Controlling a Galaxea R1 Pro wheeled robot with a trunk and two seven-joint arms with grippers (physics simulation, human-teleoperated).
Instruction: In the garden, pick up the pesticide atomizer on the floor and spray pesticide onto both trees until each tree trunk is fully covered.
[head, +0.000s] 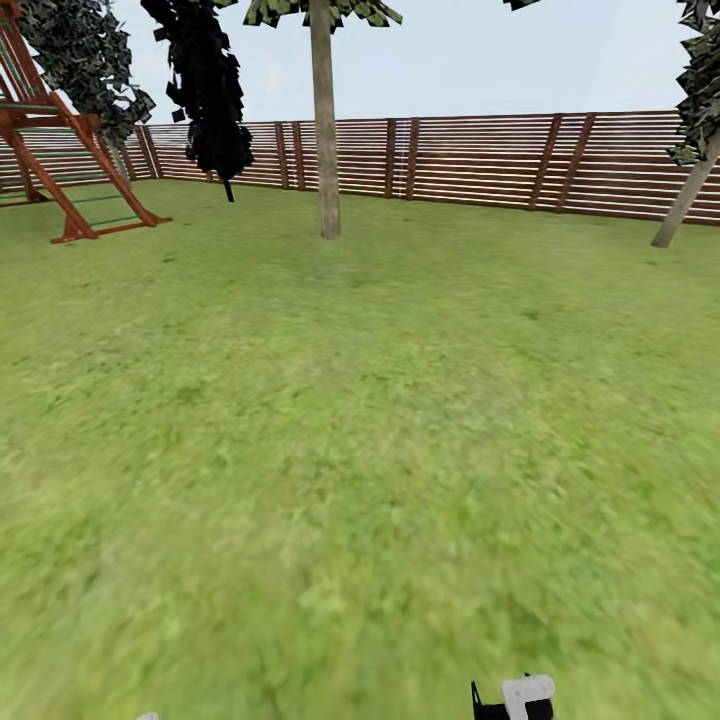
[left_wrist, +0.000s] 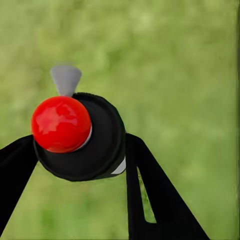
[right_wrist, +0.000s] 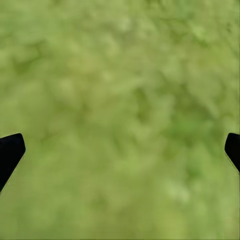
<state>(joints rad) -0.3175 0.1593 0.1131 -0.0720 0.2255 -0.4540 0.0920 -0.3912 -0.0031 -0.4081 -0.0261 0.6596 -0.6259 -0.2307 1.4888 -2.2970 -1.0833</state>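
Head view: the grass floor (head: 360, 480) runs to a brown slatted fence (head: 480, 160). One tree trunk (head: 325, 130) stands upright just in front of the fence, mid-span; a second, leaning trunk (head: 685, 195) stands near the fence, well to the right of the first. A red-brown play frame (head: 60, 150) sits well to the left of the first trunk. No white speckling is discernible on either trunk, so spraying appears not yet begun. A white-and-black part of the right arm (head: 520, 697) shows nearest the robot.

Left wrist view: the left gripper (left_wrist: 80, 150) is clamped on the pesticide atomizer (left_wrist: 82, 137), a black round body with a red cap and a grey nozzle. It is held off the grass, presumably for carrying toward the trunks.

Right wrist view: the right gripper (right_wrist: 120, 150) is spread wide and empty above grass.

No brand, label or writing is legible.
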